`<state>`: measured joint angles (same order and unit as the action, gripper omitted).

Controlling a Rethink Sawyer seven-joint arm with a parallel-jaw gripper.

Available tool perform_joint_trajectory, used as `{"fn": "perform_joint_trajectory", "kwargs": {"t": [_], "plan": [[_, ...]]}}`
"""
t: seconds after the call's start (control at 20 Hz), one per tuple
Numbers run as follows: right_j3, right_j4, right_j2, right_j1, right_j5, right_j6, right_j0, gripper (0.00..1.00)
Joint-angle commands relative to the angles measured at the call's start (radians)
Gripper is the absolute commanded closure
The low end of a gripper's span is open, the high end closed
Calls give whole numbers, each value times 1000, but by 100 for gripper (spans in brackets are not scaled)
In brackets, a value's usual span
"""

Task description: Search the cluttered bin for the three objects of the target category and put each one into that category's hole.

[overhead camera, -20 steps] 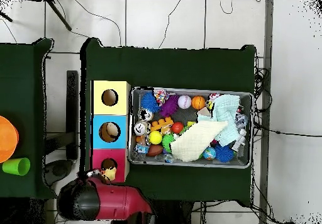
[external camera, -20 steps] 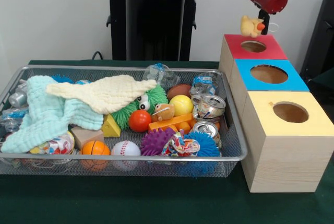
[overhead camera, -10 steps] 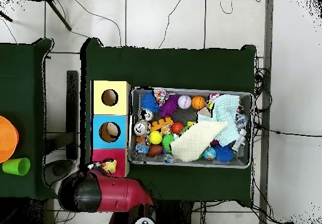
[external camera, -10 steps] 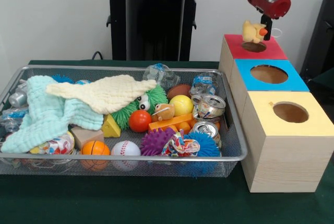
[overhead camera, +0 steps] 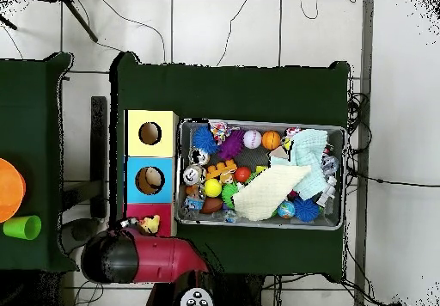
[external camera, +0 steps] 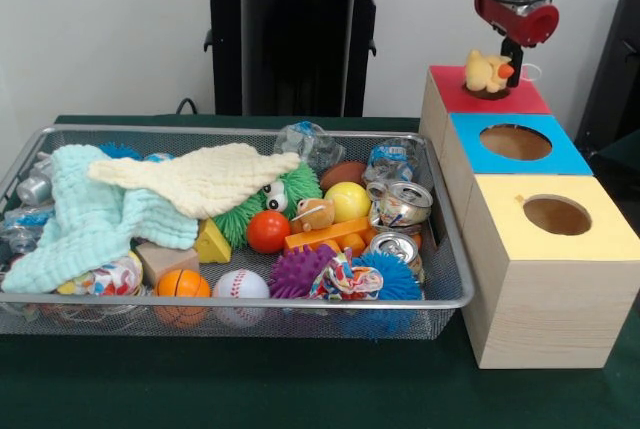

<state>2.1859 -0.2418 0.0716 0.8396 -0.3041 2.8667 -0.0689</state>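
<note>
**Over the red box: duck at the hole**

Above the far end of the row of boxes, my red and black arm comes straight down, wrist vertical. My gripper [external camera: 509, 57] hangs just over the red-topped wooden box [external camera: 445, 84], and its dark fingers [external camera: 514, 49] are closed on the small yellow plush duck with an orange beak [external camera: 487, 71]. The duck sits low at the round hole in that red top, covering it; I cannot tell whether it touches the rim. From overhead, my arm's bulky red link lies across the box's end, with the duck [overhead camera: 150, 225] showing just beyond it.

Next along stand the blue-topped box [external camera: 514, 141] and the yellow-topped box [external camera: 553, 215], holes uncovered. Beside them the wire mesh bin [external camera: 449, 279] holds balls, cans and two cloths.
</note>
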Motion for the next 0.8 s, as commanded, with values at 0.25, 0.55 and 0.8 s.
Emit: {"fn": "perform_joint_trajectory", "kwargs": {"t": [0.25, 0.55, 0.8], "plan": [[-58, 62, 75, -54, 14, -27, 15, 100], [-66, 62, 71, -64, 27, -14, 8, 100], [-68, 62, 64, -68, 39, -2, -12, 100]]}}
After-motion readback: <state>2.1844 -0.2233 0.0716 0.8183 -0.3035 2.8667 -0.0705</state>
